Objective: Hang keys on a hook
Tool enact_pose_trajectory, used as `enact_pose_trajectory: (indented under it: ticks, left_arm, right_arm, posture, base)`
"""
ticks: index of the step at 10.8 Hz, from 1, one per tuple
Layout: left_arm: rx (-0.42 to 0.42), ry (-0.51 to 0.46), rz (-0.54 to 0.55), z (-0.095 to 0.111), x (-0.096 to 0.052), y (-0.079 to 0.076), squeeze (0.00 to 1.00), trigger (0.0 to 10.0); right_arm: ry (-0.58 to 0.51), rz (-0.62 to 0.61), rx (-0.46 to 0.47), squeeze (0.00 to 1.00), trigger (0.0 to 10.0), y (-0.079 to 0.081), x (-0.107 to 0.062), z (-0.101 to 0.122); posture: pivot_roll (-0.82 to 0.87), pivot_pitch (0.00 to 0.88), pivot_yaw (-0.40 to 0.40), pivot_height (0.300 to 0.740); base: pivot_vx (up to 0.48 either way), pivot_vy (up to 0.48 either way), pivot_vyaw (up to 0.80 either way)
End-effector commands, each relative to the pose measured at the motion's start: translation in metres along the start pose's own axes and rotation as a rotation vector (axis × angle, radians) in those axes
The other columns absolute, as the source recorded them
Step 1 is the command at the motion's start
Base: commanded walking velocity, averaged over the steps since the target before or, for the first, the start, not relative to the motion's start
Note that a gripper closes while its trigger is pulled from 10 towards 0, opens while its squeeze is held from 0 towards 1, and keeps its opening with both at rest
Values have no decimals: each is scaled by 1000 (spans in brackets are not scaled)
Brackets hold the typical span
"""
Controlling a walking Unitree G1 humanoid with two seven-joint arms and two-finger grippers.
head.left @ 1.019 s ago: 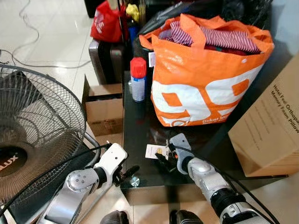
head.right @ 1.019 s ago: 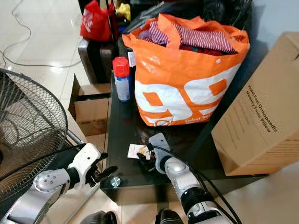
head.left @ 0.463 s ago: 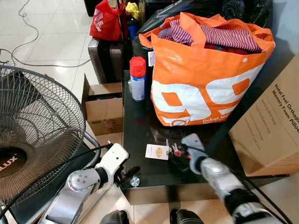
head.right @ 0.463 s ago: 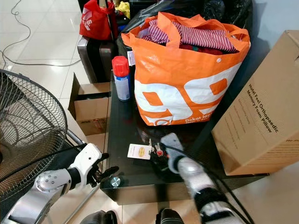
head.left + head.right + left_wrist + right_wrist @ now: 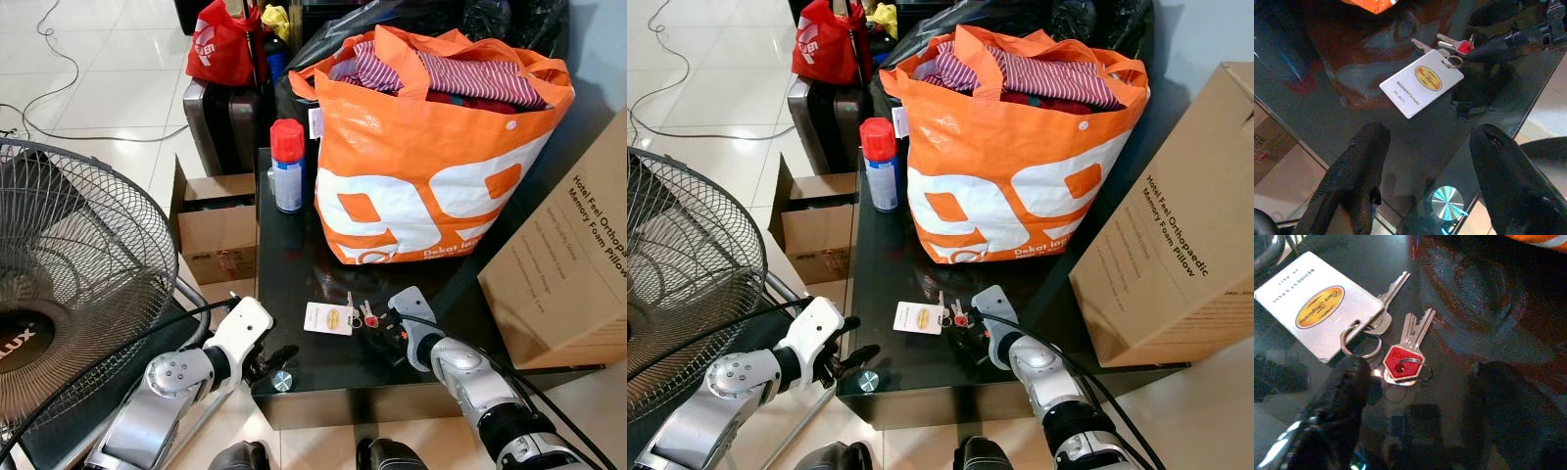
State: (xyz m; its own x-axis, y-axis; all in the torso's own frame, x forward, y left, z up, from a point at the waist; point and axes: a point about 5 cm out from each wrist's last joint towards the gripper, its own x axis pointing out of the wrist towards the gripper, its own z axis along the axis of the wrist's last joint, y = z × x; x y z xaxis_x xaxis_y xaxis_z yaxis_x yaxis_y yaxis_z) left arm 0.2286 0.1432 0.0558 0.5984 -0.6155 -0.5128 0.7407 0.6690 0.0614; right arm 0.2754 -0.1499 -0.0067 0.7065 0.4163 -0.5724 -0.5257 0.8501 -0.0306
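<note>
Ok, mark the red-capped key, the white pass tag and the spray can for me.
red-capped key (image 5: 1400, 358), right wrist view, on its red head.
white pass tag (image 5: 1421, 83), left wrist view, on the card's middle.
spray can (image 5: 288, 166), left eye view, on its body below the red cap.

Silver keys (image 5: 1400, 350), one red-capped, carry a white tag (image 5: 1320, 306) with a yellow oval; orange-and-white bag (image 5: 421, 186).

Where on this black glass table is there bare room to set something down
The barest patch of the black glass table runs between the spray can and the keys with their white tag, left of the orange bag. The front edge is crowded: the right gripper sits by the keys. The cardboard box borders the right side.
</note>
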Motion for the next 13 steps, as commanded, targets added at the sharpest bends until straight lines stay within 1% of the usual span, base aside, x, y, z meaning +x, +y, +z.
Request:
enact_pose_trajectory:
  ticks: [1,3,11,13]
  left_arm:
    - [5,10,-12,-2,1,-2,0,10000]
    - [4,9,-11,-2,1,-2,0,10000]
    - [-1,14,-17,-2,2,-4,0,10000]
    - [-1,14,-18,-3,2,-4,0,10000]
  right_arm:
    - [-3,10,-19,0,2471,1,1,1]
    - [-11,21,-27,0,1176,2,1,3]
    - [15,44,-56,0,0,5,2,-2]
    - [18,45,-61,0,0,5,2,-3]
  posture:
    - [-130,120,14,740]
    - [-130,119,11,740]
    - [-129,128,8,740]
    - [-130,128,8,740]
  base:
    - [0,0,0]
    - [0,0,0]
    - [0,0,0]
    - [0,0,0]
